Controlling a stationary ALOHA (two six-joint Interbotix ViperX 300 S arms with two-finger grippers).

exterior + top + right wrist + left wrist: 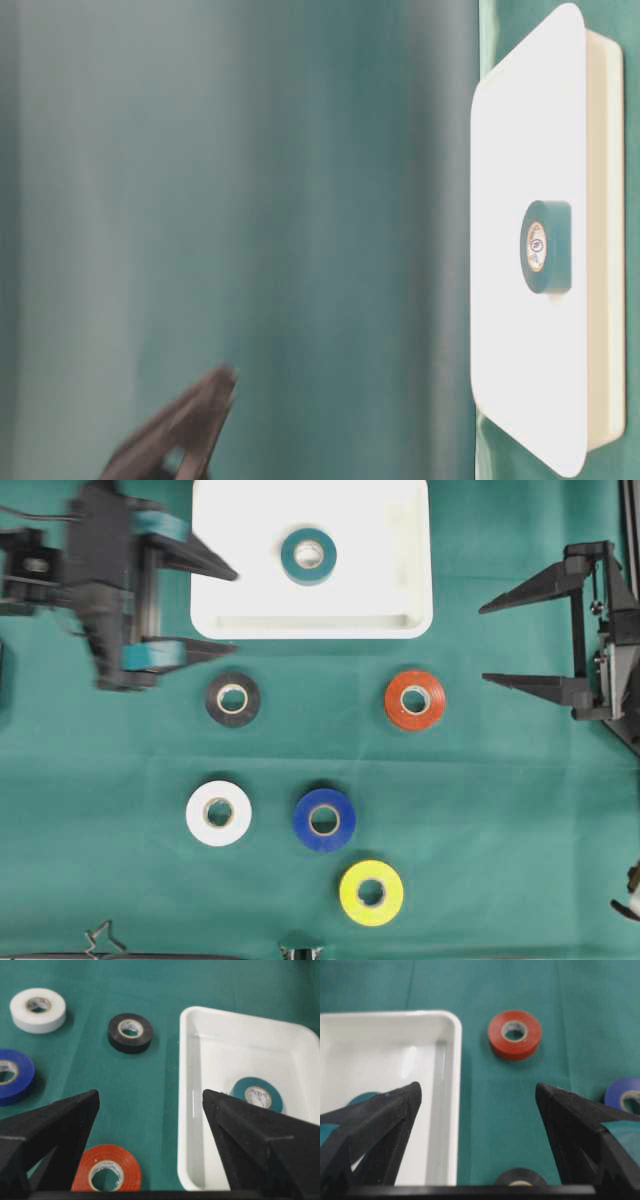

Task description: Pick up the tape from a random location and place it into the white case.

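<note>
From above, the left gripper [222,614] hangs wide open and empty just beside the white case [400,555] holding a teal tape [308,556], nearest the black tape [233,698]; the right wrist view shows the right gripper [150,1097] equally open and empty

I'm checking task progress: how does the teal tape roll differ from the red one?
The teal tape roll lies inside the white case, while the red tape roll lies outside it on the green cloth, just below the case's lower right corner. The teal roll sits on white plastic; the red roll sits on fabric. Both lie flat with the core hole up, look alike in size, and neither is gripped.
</note>
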